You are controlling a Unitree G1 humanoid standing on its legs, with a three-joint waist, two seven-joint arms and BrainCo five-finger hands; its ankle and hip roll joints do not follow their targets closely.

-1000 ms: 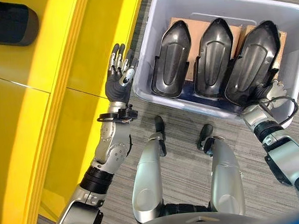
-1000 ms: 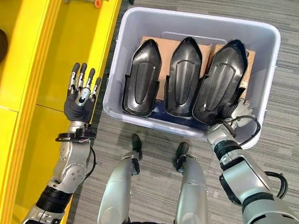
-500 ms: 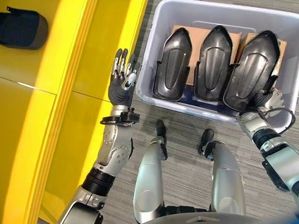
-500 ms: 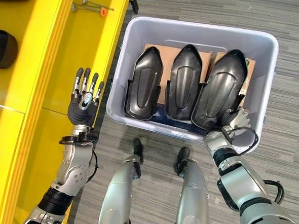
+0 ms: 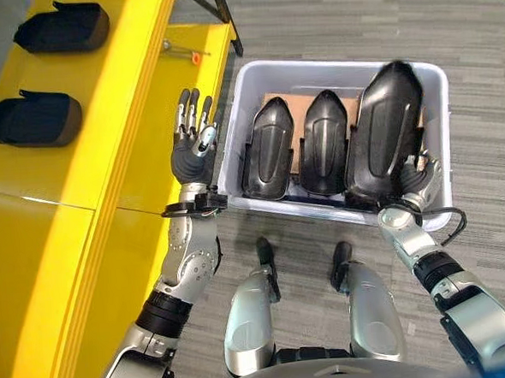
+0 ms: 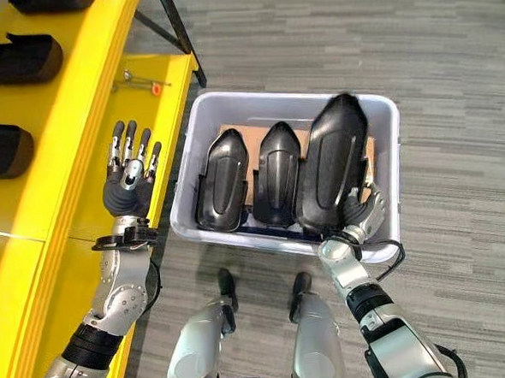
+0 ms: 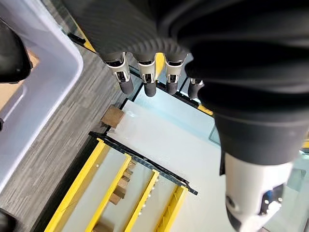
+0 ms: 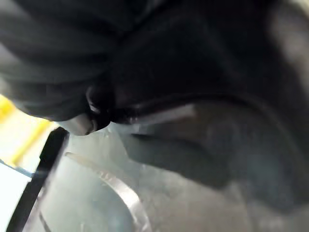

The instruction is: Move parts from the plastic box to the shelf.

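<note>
A grey plastic box (image 5: 330, 62) stands on the carpet in front of me with three black moulded parts standing in it. The right-hand part (image 5: 388, 129) is raised higher than the other two (image 5: 267, 149) (image 5: 322, 142), its top above the box's far rim. My right hand (image 5: 413, 186) is curled round its lower end at the box's near right corner. My left hand (image 5: 191, 146) is held up with straight fingers (image 7: 145, 82) between the box and the yellow shelf (image 5: 65, 209), holding nothing.
Three more black parts (image 5: 34, 121) (image 5: 62, 27) lie on the shelf's upper level. A thin tool with an orange tip (image 5: 184, 52) lies on the lower level, by a black frame leg (image 5: 220, 15). Cardboard (image 5: 299, 143) lines the box behind the parts.
The right hand has lifted the right-hand part upward, so it now stands well above the other two. The camera has pulled back. The left hand has kept its pose.
</note>
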